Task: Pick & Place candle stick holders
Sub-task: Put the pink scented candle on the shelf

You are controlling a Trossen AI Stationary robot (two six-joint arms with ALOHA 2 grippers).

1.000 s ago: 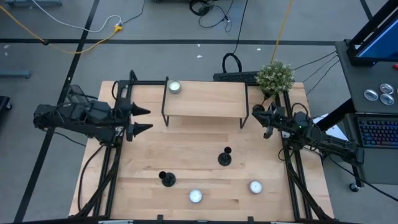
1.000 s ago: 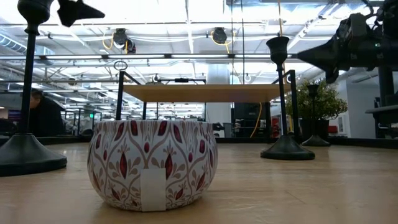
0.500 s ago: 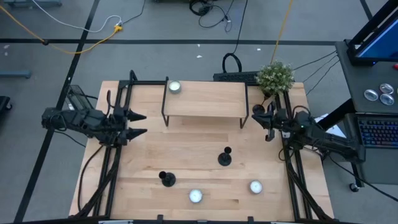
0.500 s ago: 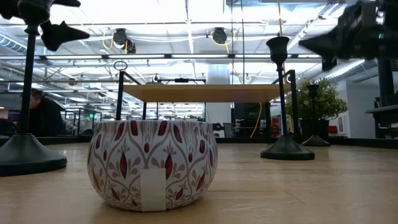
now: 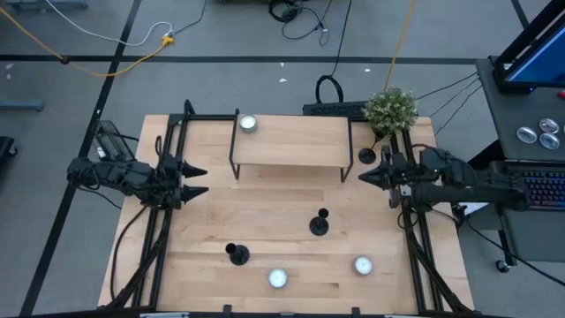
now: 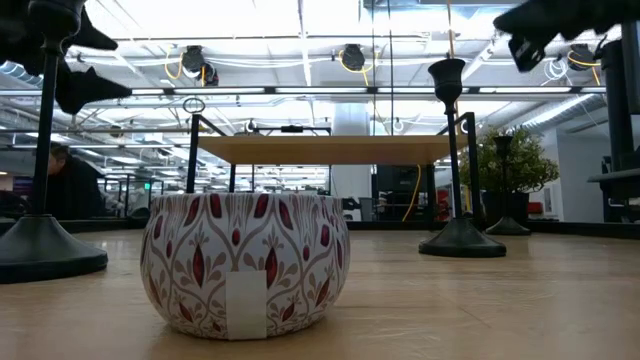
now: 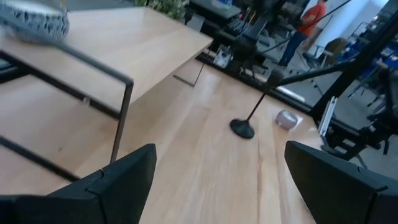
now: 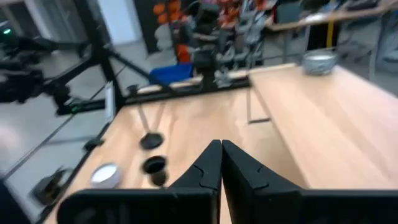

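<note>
Standing upright on the wooden table (image 5: 265, 212), all three black candle stick holders keep their stems vertical, long axes pointing straight up from their round disc bases. One holder (image 5: 319, 223) sits near the table's middle, a little toward the right edge; a second (image 5: 237, 254) stands closer to the front edge, left of centre; the third (image 5: 367, 156) is at the back right corner, beside the potted plant (image 5: 390, 109).

At the left edge the left gripper (image 5: 196, 177) hovers with its fingers spread wide, grasping nothing. At the right edge the right gripper (image 5: 365, 177) hovers with its fingers pressed together, also empty.

A low wooden shelf (image 5: 291, 141) on a black frame spans the back of the table, carrying a round patterned tin (image 5: 247, 124) at its left end. Two more tins (image 5: 277, 279) (image 5: 362, 265) rest along the front edge.
</note>
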